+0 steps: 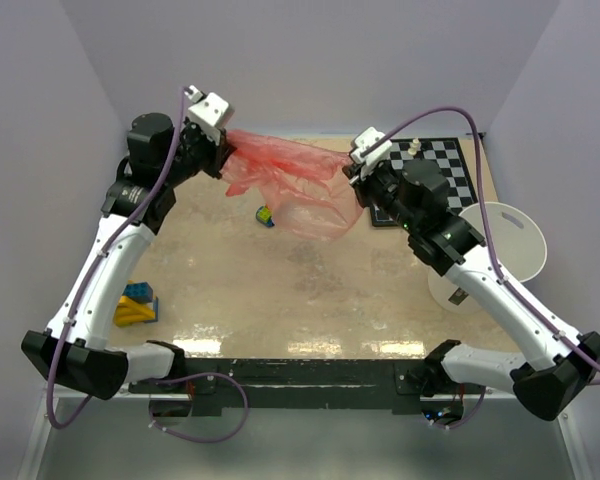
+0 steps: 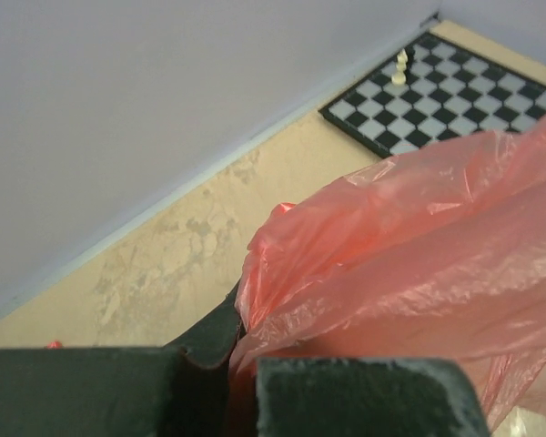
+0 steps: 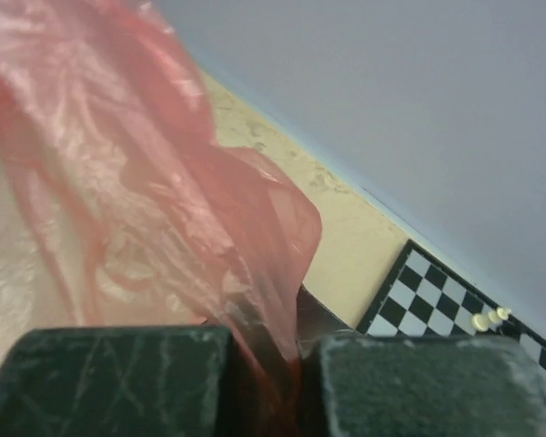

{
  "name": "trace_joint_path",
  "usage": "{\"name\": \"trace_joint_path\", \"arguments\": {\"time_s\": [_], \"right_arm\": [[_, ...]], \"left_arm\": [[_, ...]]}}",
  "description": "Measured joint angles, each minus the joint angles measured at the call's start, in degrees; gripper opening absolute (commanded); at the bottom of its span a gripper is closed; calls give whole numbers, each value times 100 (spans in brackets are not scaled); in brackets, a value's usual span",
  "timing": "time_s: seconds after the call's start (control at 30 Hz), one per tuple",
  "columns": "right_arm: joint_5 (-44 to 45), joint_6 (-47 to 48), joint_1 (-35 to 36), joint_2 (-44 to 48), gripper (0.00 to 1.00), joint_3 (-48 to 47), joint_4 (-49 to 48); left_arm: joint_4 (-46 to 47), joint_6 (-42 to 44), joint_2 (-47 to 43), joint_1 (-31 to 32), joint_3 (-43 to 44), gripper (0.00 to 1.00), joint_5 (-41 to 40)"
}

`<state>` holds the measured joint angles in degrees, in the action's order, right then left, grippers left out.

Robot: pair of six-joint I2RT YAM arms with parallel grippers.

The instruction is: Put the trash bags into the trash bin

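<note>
**Bag held aloft between both arms, bin not yet reached**

Top external view. The trash bag (image 1: 290, 180) is seen stretched in the air over the far half of the desk (image 1: 280, 290), held at its two ends. The left gripper (image 1: 223, 158) is clamped on the left end and the right gripper (image 1: 352, 178) on the right end. A loose belly of film sags between them. The trash bin (image 1: 525, 225) stands on the right side of the desk, partly covered by the right arm and well apart from the bag. Nothing is seen inside it. A checkerboard (image 1: 445, 165) lies at the far right. A small coloured block (image 1: 265, 216) sits below the sagging film, and a cluster of toy bricks (image 1: 137, 305) lies near the left edge.

Left wrist view. The left gripper (image 2: 241, 391) is closed to a narrow slit, with a pinch of pink film from the trash bag (image 2: 419, 246) caught in it. The checkerboard (image 2: 446, 91) and two pale chess pieces (image 2: 400, 68) are visible beyond.

Right wrist view. The right gripper (image 3: 273, 382) is likewise nearly closed, with a twisted strand of the trash bag (image 3: 164, 182) drawn down between its jaws. The checkerboard (image 3: 437, 300) shows at the lower right.

Judgement. The step in hand is taken to be the carry: lifted, not delivered. Next, the bag would need to be brought right and toward the bin's mouth by both arms together. The slack should be gathered so it drops inside rather than draping over the rim.
</note>
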<state>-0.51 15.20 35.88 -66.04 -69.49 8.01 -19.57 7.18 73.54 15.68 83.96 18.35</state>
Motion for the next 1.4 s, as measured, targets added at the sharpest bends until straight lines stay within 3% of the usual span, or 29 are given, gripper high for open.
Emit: {"name": "trace_joint_path", "arguments": {"time_s": [0.33,0.73,0.87,0.93,0.97,1.07,1.13,1.4], "right_arm": [[640,-271,-525,-728,0,2,-35],[975,-363,-691,-1480,0,-4,-125],[1038,-363,-920,-1814,0,-17,-144],[1051,-372,-966,-1919,0,-28,-140],[1069,-374,-968,-1956,0,-35,-138],[1147,-378,-981,-1982,0,-59,-142],[1150,-387,-1003,-1982,0,-85,-144],[841,-398,-1049,-2100,0,-682,-133]], "left_arm": [[-1528,918,-481,-7,-210,18,715],[-2922,754,155,-46,595,15,1659],[-3010,678,409,-181,977,15,1749],[-2990,643,407,-219,999,28,1757],[-2977,623,407,-225,1005,29,1779],[-2981,549,417,-240,1005,15,1880],[-2975,527,435,-256,981,1,1932],[-2363,153,1062,-297,466,0,1646]]}}
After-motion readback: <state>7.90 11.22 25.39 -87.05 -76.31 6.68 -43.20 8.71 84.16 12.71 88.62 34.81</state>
